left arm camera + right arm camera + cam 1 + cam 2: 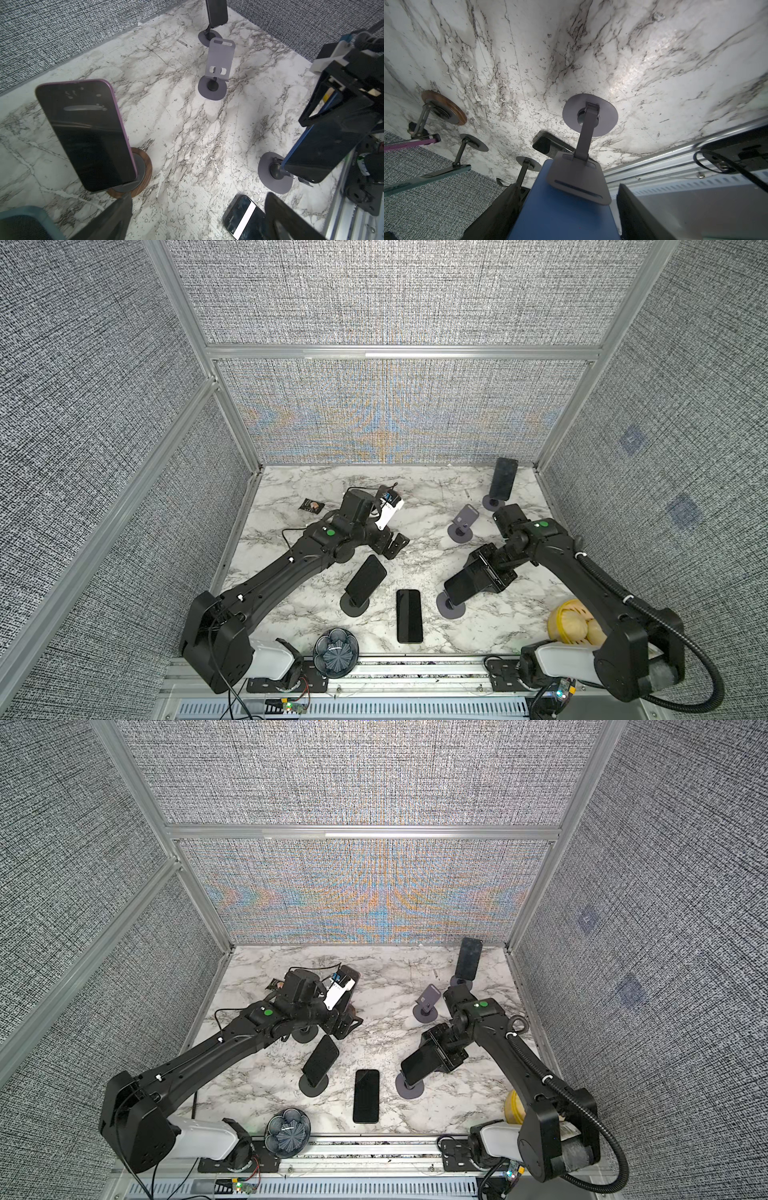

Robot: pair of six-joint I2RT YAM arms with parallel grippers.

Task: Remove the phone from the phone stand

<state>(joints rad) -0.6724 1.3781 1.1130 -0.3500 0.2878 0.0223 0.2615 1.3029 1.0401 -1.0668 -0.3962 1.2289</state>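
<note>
Phone (460, 588): slim slab with a glossy black glass face and matte blue back, tilted on its phone stand (451, 606), which is matte grey with a flat round base and hinged arm. It sits right of centre in both top views. My right gripper (482, 574) clamps its long edges, black fingers pressed flat. My left gripper (392, 545), left of centre, gapes wide above the veined white marble table (415, 506).
</note>
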